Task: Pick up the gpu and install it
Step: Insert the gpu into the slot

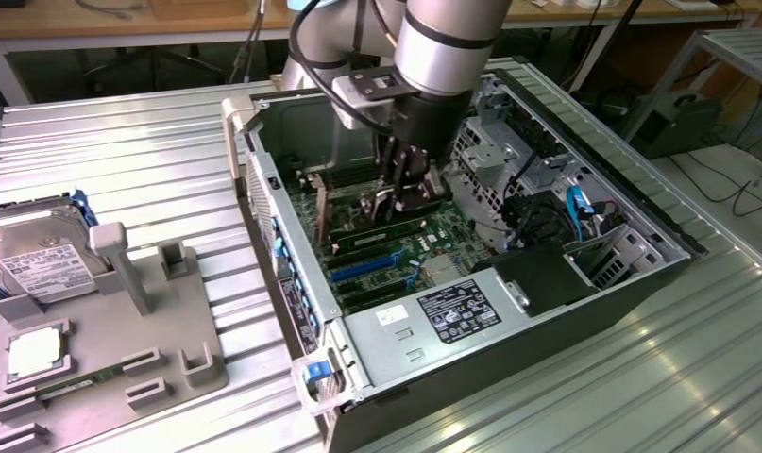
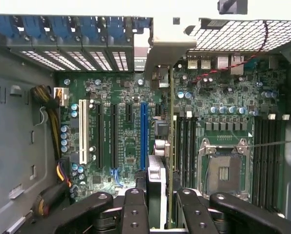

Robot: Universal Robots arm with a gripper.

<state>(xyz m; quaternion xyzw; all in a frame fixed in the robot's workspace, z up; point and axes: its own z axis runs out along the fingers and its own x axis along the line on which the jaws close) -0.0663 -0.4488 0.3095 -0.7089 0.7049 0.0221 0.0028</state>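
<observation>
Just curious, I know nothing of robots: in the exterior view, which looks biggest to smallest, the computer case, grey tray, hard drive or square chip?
1. computer case
2. grey tray
3. hard drive, though the picture's edge cuts part of it off
4. square chip, clearly smallest

One gpu (image 2: 171, 146), one computer case (image 1: 482, 316), one hard drive (image 1: 34, 262), one cpu chip (image 1: 34, 351) and one grey tray (image 1: 166, 321).

Bright overhead light gives me glare streaks on the ribbed worktop (image 1: 683, 377). Inside the computer case (image 1: 545, 377) it's dimmer; the tool (image 2: 160, 195) gripping the gpu (image 2: 171, 146) sits shadowed, and the vent grille (image 2: 233, 34) washes out white.
</observation>
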